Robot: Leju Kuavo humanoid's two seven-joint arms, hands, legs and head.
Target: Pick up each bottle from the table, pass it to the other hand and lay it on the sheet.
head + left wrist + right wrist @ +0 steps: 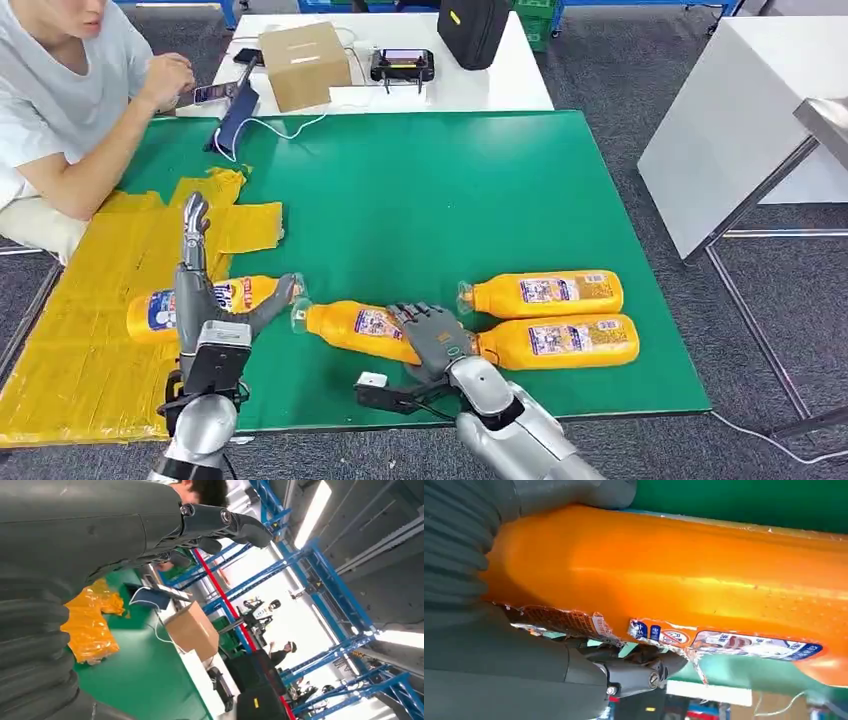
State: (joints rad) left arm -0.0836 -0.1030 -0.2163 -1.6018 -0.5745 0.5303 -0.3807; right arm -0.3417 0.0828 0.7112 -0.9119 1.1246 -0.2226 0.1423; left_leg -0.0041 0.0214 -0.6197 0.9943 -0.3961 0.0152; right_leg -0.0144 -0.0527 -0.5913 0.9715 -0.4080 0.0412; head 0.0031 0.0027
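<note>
Right hand (432,337) grips an orange plastic bottle (358,328) on the green mat; left hand (205,295) spread, holding nothing.

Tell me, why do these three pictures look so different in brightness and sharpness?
Head view: even light, sharp, soft shadows on the green table mat. Left wrist view: aimed upward, so the long white ceiling lamps glare and wash out the background, while the grey ribbed left hand sits dark and soft. Right wrist view: the orange plastic bottle is very close, slightly blurred, with a shiny streak of reflected light.
</note>
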